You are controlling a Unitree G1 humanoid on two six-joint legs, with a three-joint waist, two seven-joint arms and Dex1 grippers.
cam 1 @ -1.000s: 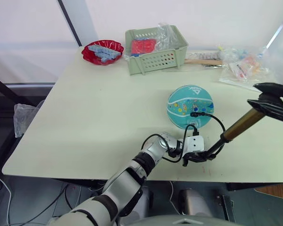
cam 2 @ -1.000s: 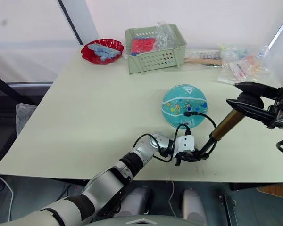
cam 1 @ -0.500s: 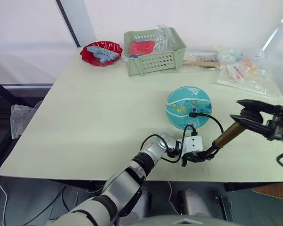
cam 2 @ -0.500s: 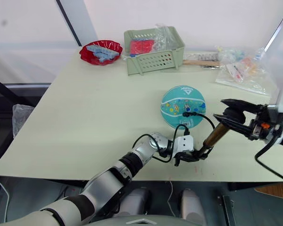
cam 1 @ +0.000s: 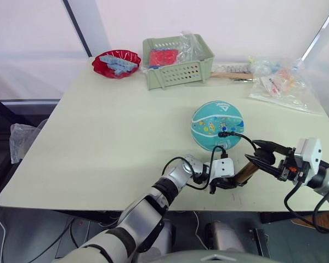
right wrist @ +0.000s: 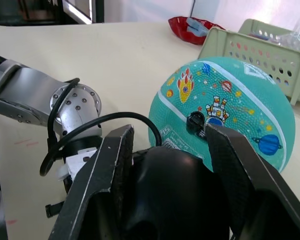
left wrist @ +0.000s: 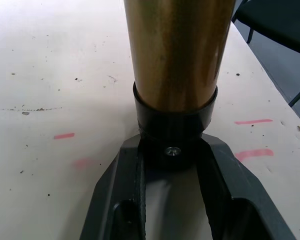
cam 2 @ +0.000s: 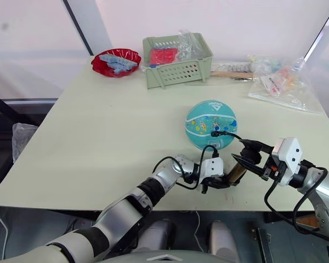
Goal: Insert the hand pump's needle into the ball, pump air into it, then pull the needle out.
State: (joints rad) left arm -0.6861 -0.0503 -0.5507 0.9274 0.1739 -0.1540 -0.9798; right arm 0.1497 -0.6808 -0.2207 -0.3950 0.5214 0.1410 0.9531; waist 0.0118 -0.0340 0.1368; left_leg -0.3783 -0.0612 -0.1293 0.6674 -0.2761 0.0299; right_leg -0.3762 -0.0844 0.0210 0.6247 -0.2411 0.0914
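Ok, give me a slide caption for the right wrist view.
Right gripper clamps the pump's T-handle, needle seated in the teal ball.

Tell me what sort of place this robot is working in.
Probably an indoor lab or test room set up for manipulation trials. A plain pale table with red marks stands before white curtains, and props lie along its far edge: a green basket, a red bowl and plastic bags.

Left gripper (left wrist: 175, 165) with two black fingers (left wrist: 121, 200) closed on the black end cap of the hand pump (left wrist: 174, 60), a bronze-gold metal cylinder (small screw visible in the cap). Under the pump, cream tabletop (left wrist: 50, 75) with dark specks and red marks (left wrist: 64, 135) on either side of the pump.
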